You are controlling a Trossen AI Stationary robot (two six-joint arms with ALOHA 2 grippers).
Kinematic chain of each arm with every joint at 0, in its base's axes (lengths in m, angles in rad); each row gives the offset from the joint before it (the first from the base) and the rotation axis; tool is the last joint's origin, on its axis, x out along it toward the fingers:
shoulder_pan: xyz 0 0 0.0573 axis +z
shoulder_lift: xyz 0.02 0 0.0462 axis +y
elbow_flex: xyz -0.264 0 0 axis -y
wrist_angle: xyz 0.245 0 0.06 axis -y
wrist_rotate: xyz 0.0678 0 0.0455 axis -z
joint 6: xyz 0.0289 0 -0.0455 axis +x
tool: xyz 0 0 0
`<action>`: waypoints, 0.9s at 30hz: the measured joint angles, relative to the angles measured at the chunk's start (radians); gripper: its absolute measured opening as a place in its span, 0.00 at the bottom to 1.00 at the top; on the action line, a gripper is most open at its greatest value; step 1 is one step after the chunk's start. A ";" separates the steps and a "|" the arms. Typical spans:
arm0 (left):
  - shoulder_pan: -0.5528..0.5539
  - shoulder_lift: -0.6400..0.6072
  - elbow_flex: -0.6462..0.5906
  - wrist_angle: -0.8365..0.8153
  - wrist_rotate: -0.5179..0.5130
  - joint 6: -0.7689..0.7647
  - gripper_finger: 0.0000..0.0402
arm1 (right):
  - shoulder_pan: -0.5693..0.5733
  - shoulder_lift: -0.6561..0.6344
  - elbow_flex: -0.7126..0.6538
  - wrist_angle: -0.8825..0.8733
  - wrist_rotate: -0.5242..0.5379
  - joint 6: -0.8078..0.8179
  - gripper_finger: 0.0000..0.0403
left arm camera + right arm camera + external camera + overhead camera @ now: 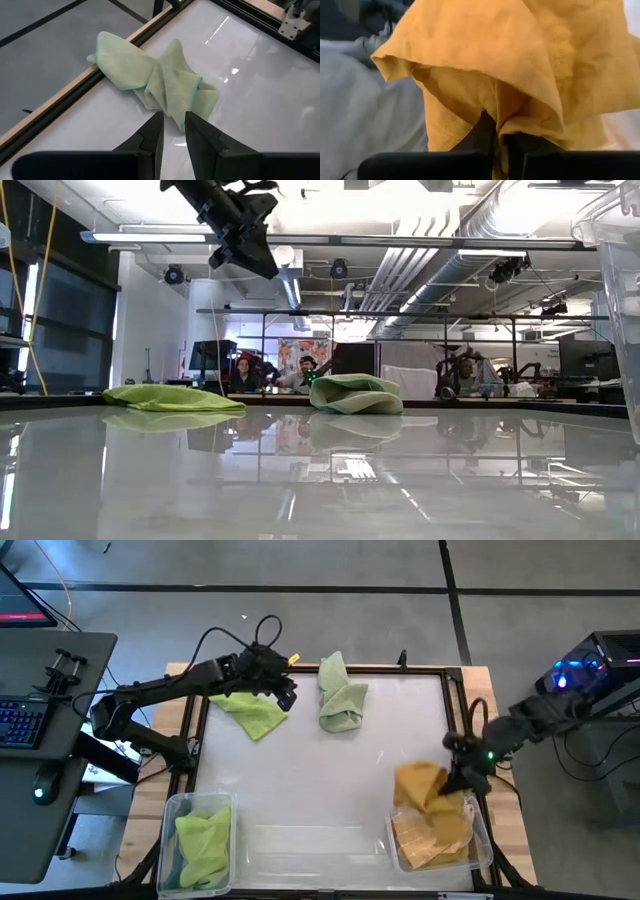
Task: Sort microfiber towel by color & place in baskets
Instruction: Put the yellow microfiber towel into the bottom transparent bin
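Observation:
A pale green towel (342, 698) lies bunched at the table's far edge, one corner (107, 50) draped over the black frame. A brighter green towel (255, 713) lies flat to its left. My left gripper (288, 692) hovers above and between them, pointing at the pale towel (160, 82), with a narrow gap and nothing between its fingers (173, 122). Of the two baskets, the left one (170, 805) at the near left holds a green towel (203, 838). The right one (485, 840) holds yellow towels. My right gripper (458, 780) is shut on a yellow towel (420, 785) at that basket's far rim. My right gripper pinches a bunched fold of the yellow towel (501, 122) between its two fingers, several layers together. The fingers slant down from the table's right side. The cloth drapes slack around and below the fingertips; whether its lower end rests on the basket's towels I cannot tell.
The white work surface has a raised black frame (445, 705) all round. A desk with a keyboard (20, 725) stands off the table's left. In the low view the right basket's clear wall (620, 290) rises at the right.

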 joint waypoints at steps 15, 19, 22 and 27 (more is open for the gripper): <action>-0.022 0.000 0.000 -0.001 -0.005 0.025 0.16 | 0.358 0.098 -0.337 0.141 0.165 0.166 0.04; -0.022 0.000 0.000 -0.001 -0.017 0.026 0.16 | 0.389 0.134 -0.400 0.174 0.152 0.171 0.04; -0.021 0.000 0.000 -0.001 -0.020 0.026 0.16 | 0.409 0.159 -0.433 0.224 0.115 0.108 0.04; -0.021 -0.001 0.000 0.001 -0.020 0.026 0.16 | 0.431 0.206 -0.444 0.202 0.100 0.037 0.11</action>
